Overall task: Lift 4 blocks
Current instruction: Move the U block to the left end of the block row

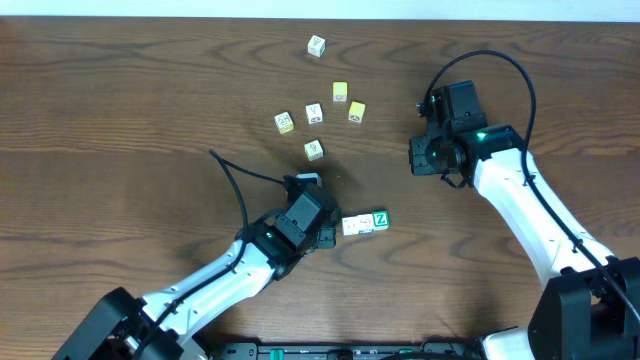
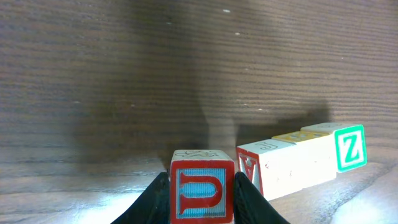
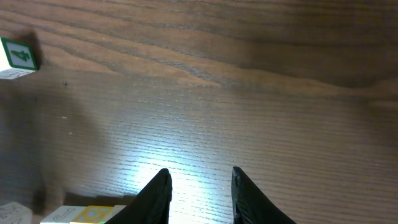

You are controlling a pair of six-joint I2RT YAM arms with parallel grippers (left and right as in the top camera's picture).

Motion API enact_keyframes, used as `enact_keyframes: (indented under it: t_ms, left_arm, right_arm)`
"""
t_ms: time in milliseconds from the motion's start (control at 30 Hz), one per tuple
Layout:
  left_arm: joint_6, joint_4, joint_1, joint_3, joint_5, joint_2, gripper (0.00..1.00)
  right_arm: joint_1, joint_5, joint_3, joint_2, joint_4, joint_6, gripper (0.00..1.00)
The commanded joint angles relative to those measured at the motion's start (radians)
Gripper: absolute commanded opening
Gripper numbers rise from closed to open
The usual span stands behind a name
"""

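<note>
One block in hand right now. Left gripper (image 2: 202,198) clamped on the red block (image 2: 202,186), pinched from both sides, down at the bottom of the wrist view. Red frame, blue field, red letter, U-shaped, maybe turned; cannot read it for sure. Resting on the table (image 2: 124,74) or just off it? Cannot tell.

Just beside it to the right, a short row of blocks touching end to end, angling away. Nearest: white block (image 2: 277,167), red print on its end face, too skewed to read. Farthest: Z block (image 2: 349,147), a clear Z in green and white. Two or three in that row; seams too faint to count.

Up the table from overhead, six more blocks, loose and well apart from the row. Two yellow blocks (image 1: 340,91) close together near the middle. Four pale blocks (image 1: 314,112) around them, one off alone toward the far edge, print on all too small to read.

Over to the right gripper (image 3: 198,194): fingers apart, nothing between them, hanging over the wood. Near the cluster's right side, well apart from the row. In its wrist view, a 4 block (image 3: 15,56) at top left, green 4 plain to read.
</note>
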Motion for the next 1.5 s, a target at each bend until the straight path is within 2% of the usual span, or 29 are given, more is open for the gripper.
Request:
enact_keyframes:
  t_ms: [0, 700, 900, 1467]
  left_arm:
    - [-0.020, 0.018, -0.024, 0.030, -0.005, 0.026, 0.25]
    - [-0.019, 0.039, -0.039, 0.030, -0.032, 0.047, 0.24]
    - [-0.020, 0.039, -0.039, 0.030, -0.032, 0.047, 0.32]
    - [-0.020, 0.039, -0.039, 0.030, -0.031, 0.047, 0.33]
  right_arm:
    - [0.006, 0.014, -0.008, 0.003, 0.000, -0.017, 0.29]
    - [0.006, 0.014, -0.008, 0.003, 0.000, -0.023, 0.30]
    - [0.006, 0.014, -0.008, 0.003, 0.000, -0.023, 0.29]
    - [0.006, 0.014, -0.008, 0.003, 0.000, -0.023, 0.30]
